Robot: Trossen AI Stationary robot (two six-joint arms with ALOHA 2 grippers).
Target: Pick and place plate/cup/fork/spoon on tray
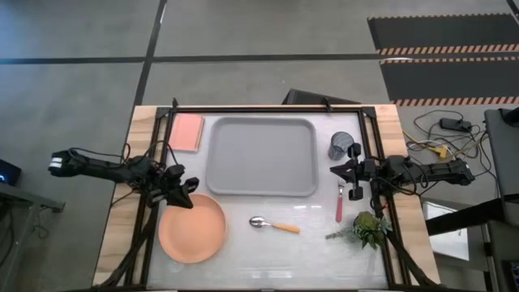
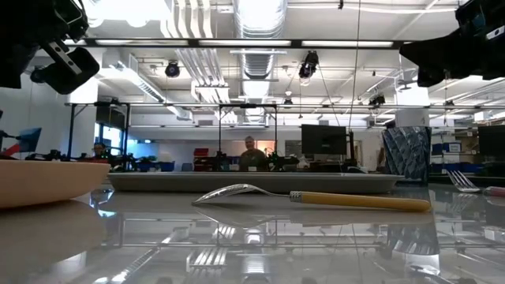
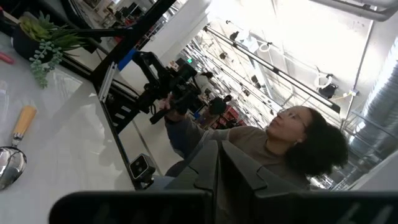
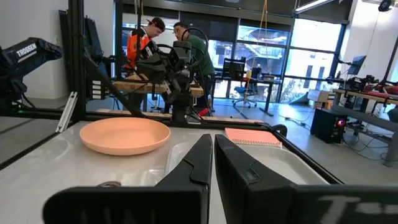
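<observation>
The salmon-orange plate (image 1: 192,228) lies on the table at the near left and also shows in the right wrist view (image 4: 124,135). The orange-handled spoon (image 1: 274,225) lies near the table's middle. The red-handled fork (image 1: 340,203) lies at the right. The dark cup (image 1: 340,147) stands right of the grey tray (image 1: 259,156). My left gripper (image 1: 193,188) is shut and hangs above the plate's far rim, clear of it in the low view (image 2: 55,63). My right gripper (image 1: 334,170) is shut and empty, held above the table by the tray's right rim, near the cup.
A pink flat rectangle (image 1: 186,131) lies left of the tray. A small potted plant (image 1: 369,229) stands at the near right. A black frame runs round the table. People are in the room beyond the table (image 3: 273,143).
</observation>
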